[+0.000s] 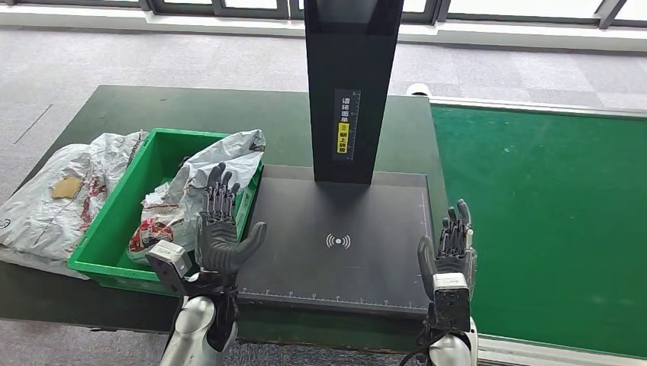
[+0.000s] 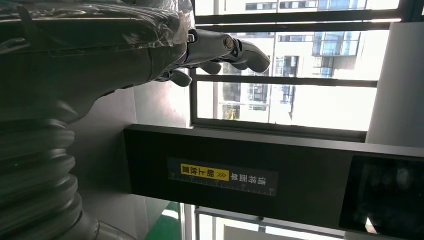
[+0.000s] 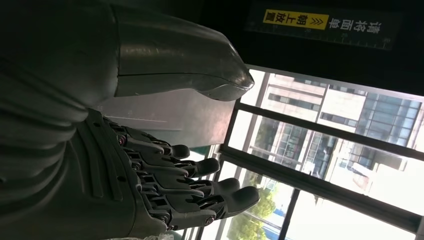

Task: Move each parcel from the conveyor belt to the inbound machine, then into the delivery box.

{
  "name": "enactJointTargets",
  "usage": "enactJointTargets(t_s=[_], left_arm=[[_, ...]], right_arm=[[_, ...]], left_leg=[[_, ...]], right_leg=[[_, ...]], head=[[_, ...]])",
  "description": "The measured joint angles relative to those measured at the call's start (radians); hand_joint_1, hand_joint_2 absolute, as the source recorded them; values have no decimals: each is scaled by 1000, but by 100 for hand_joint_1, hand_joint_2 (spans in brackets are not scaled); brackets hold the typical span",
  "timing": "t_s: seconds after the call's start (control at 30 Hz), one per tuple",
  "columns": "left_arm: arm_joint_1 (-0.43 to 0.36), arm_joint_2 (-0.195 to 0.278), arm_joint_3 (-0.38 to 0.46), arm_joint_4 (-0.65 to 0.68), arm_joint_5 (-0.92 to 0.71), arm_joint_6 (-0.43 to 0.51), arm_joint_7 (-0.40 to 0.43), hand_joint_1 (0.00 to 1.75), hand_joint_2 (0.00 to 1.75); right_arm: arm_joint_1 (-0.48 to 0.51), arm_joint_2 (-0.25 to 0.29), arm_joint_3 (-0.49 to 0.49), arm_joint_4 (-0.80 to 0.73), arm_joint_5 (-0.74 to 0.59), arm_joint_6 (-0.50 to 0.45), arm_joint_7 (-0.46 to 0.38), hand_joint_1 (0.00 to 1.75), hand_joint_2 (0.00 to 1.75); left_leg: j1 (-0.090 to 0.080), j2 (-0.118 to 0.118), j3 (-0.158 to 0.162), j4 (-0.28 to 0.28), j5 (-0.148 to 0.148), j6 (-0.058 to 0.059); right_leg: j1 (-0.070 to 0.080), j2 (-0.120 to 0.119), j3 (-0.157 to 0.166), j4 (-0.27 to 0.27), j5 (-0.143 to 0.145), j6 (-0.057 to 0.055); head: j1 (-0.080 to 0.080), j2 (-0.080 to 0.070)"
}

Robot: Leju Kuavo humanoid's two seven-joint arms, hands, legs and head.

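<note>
Two hands are raised at the near edge of the work area, both empty. Left hand [image 1: 221, 229]: fingers straight and spread, thumb out to the side, palm toward the machine; it holds nothing and stands just in front of the green plastic delivery box [image 1: 114, 221], at the box's corner next to the machine. Right hand [image 1: 449, 255]: fingers up and apart, nothing in it, at the near right corner of the flat black scan plate of the inbound machine [image 1: 343, 267]. The right wrist view confirms fingers extended w/ gaps between them.

Scan plate: bare surface w/ a white wireless symbol [image 1: 338, 242] at centre and a ruler scale along the near edge. No parcel lies on it.

Delivery box, beside the plate on the robot's left: holds a crumpled grey-white plastic mailer bag w/ red print [image 1: 200, 187], propped against the box wall nearest the machine and rising above the rim. A second grey-white mailer bag w/ a brown label [image 1: 53, 194] lies on the dark green table outside the box, touching its far-left wall.

Beyond the plate: black upright column of the machine [image 1: 347, 84], carrying a yellow-and-white label strip [image 1: 345, 126].

Right side: green conveyor belt [image 1: 542, 221], approx. level w/ the table; no parcel on the visible stretch.

Progress, as judged: at least one parcel is boxed; the cycle appears to be between parcels. The outside bag's status cannot be told. Next step prob. a reach to the belt, if another parcel arrives.
</note>
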Motion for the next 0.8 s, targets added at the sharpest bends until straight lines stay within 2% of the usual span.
enactJointTargets(t_s=[0.37,0.8], left_arm=[[-1,0,0,18,-23,14,0,0,175],[4,0,10,8,-35,20,0,0,175]], right_arm=[[-21,-13,32,60,-61,-51,0,0,175],[-41,-35,57,134,-56,-141,0,0,175]], left_leg=[[0,0,0,0,0,0],[0,-1,-1,0,0,0]], right_leg=[[0,0,0,0,0,0],[0,0,0,0,0,0]], head=[[0,0],[0,0]])
